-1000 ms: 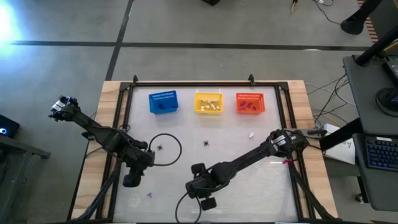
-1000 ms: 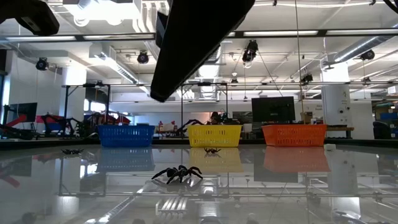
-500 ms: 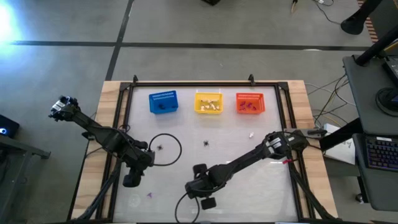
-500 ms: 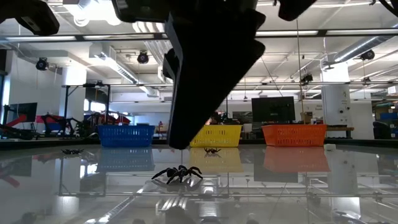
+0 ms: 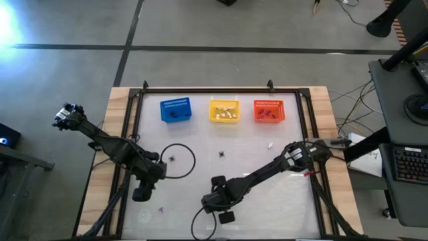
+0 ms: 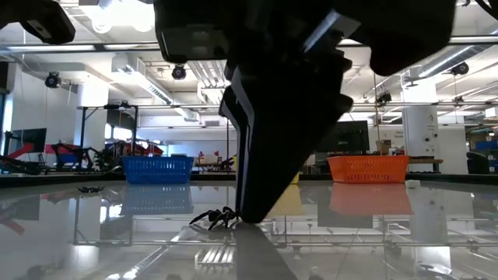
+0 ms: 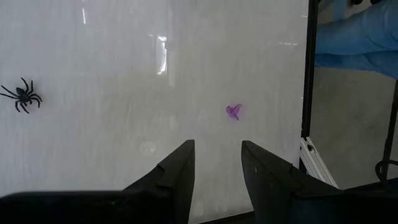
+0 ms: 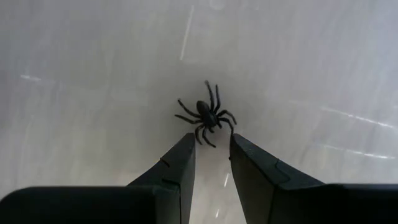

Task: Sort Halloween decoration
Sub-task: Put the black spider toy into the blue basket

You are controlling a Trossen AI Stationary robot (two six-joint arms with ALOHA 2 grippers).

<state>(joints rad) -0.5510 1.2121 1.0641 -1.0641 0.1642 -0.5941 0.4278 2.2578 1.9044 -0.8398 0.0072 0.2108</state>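
A black spider (image 8: pixel 208 115) lies on the glossy white table near its front edge; it also shows in the low view (image 6: pixel 216 218). My right gripper (image 8: pixel 211 138) is open, its fingertips down at the table just beside the spider; it also shows in the low view (image 6: pixel 250 211) and the high view (image 5: pixel 225 215). My left gripper (image 7: pixel 217 146) is open and empty above the table's left front (image 5: pixel 139 195). A purple piece (image 7: pixel 233 112) lies ahead of it. Another black spider (image 7: pixel 22 98) lies farther off. My right gripper comes at the spider slanting down from above, one finger (image 8: pixel 180 155) on either side of the spider's near legs (image 8: pixel 204 138). I cannot tell whether the fingers touch it. The spider lies flat on the table.
Blue (image 5: pixel 176 110), yellow (image 5: pixel 225 110) and orange (image 5: pixel 269 110) baskets stand in a row at the far edge, with pieces inside. Two more spiders (image 5: pixel 172 158) (image 5: pixel 221 154) and a whitish piece (image 5: pixel 270 144) lie mid-table; a black cable loop (image 5: pixel 190 161) hangs from my left gripper. A black frame (image 5: pixel 207 90) rims the table.
My right gripper has come down to the table toward the spider near the front edge, its fingertips now beside it. The spider has stayed in place.
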